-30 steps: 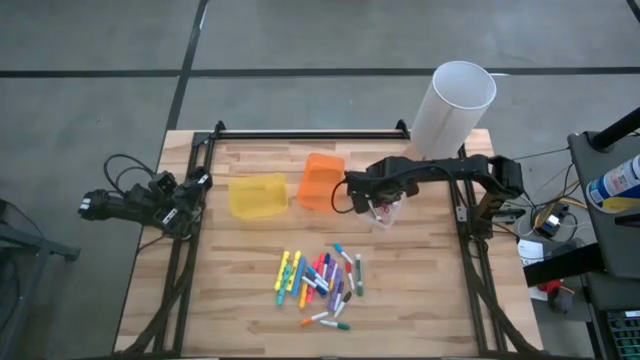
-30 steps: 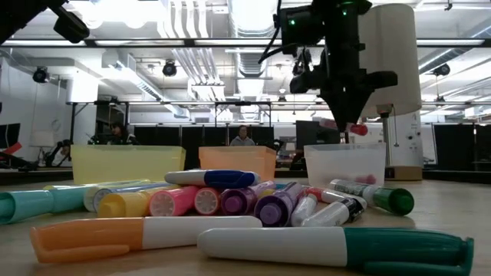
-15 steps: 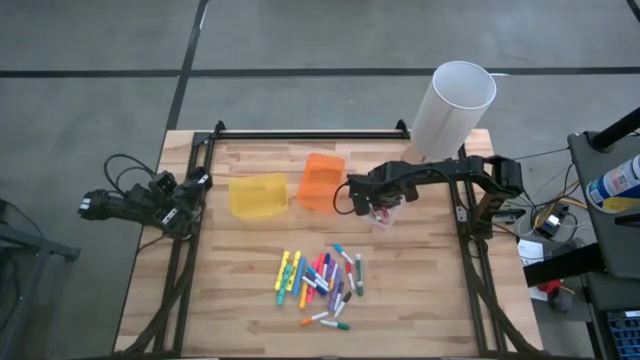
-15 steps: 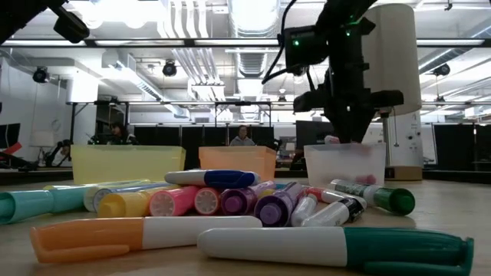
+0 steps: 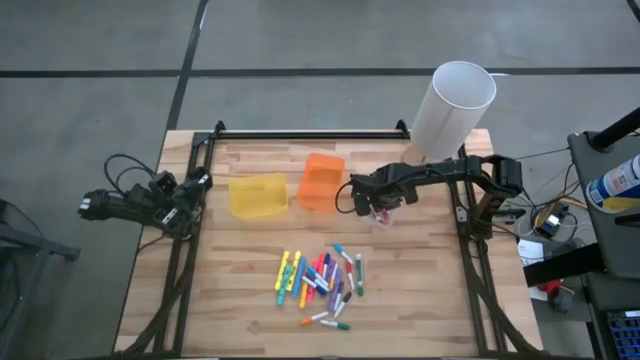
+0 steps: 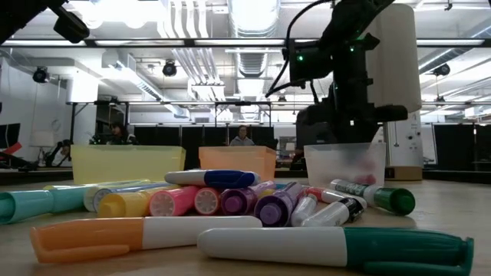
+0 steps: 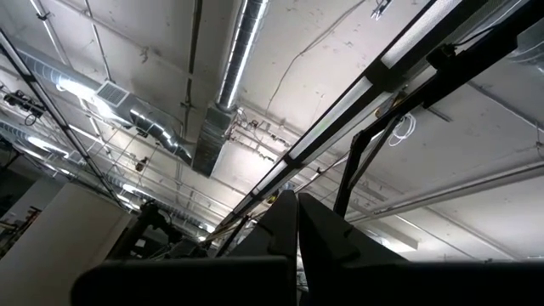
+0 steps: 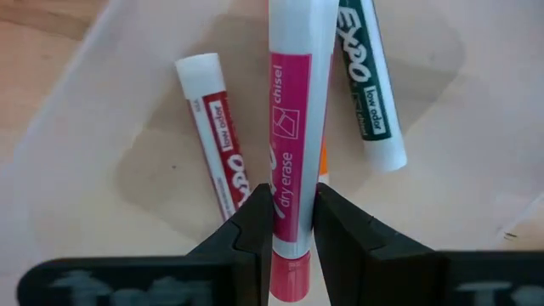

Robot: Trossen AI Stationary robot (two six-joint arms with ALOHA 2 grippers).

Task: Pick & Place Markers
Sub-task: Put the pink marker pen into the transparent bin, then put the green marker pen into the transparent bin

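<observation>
While inside the clear bin [image 8: 76, 153], right gripper [image 8: 293, 225] clamps a pink marker [image 8: 293, 127].

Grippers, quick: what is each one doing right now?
Left gripper: shut, empty, parked above the table's left side.
Right gripper: shut on a pink marker, down inside the clear bin.

Three bins [image 5: 258, 195], one white cylinder [image 5: 452, 110], and perhaps twenty loose markers [image 5: 320, 280]

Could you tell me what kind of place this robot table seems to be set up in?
Probably a large lab or industrial workshop. The low view looks past the wooden table into an open hall with exposed ceiling ducts, strip lights and people seated at distant workstations. The high view shows a bare concrete floor.
</observation>
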